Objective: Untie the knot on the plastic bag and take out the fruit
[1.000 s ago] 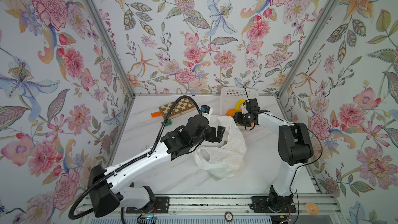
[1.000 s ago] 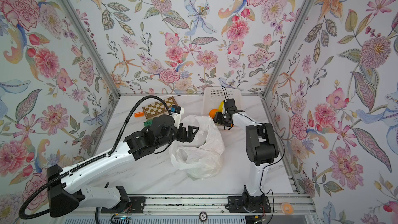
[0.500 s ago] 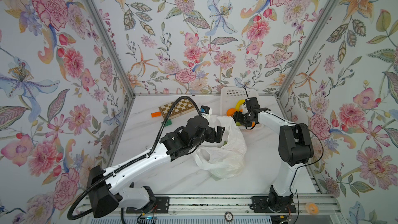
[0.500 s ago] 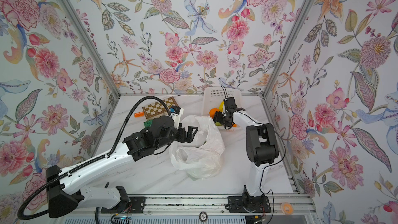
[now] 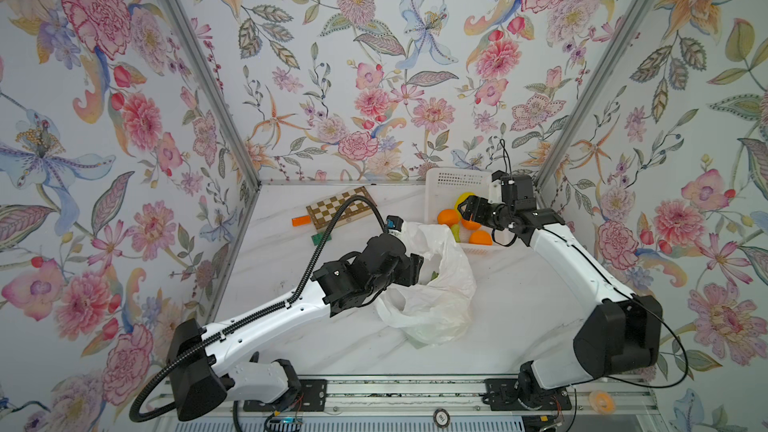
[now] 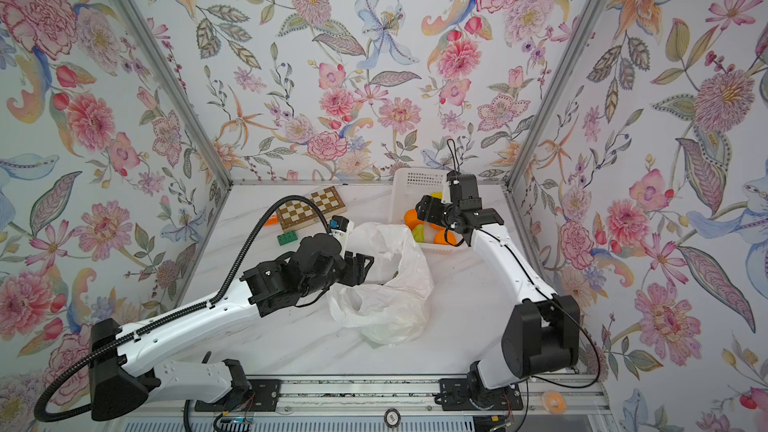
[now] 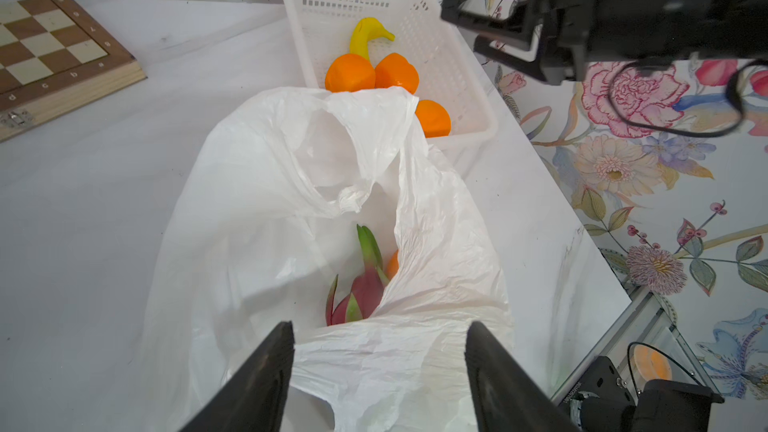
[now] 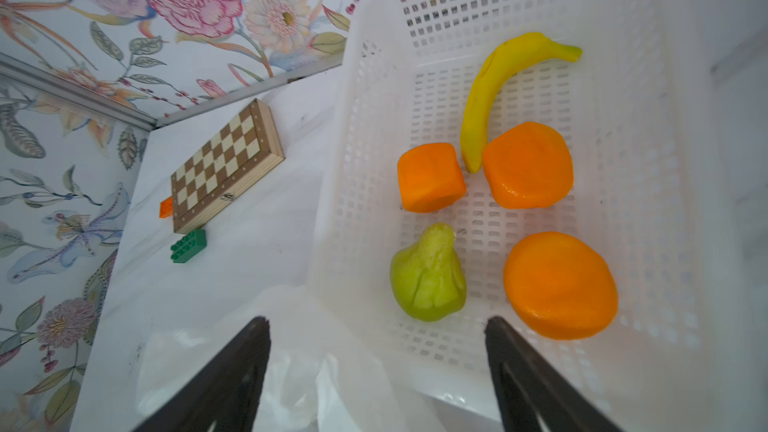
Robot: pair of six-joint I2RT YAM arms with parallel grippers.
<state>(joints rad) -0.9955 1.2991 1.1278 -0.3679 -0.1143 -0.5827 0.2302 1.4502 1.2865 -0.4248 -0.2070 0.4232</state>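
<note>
From where I stand, the left arm [image 5: 266, 317] stretches from its base at the near left, high over the table, toward the middle. Its black wrist [image 5: 357, 276] is bent to the right. The left gripper [image 5: 417, 271] points right, and its two dark fingers [image 7: 266, 367] stand well apart. The right arm [image 5: 569, 259] runs from the near right toward the far side. There it turns left, and the right gripper [image 5: 465, 210] points left with its fingers [image 8: 232, 367] spread wide.
</note>
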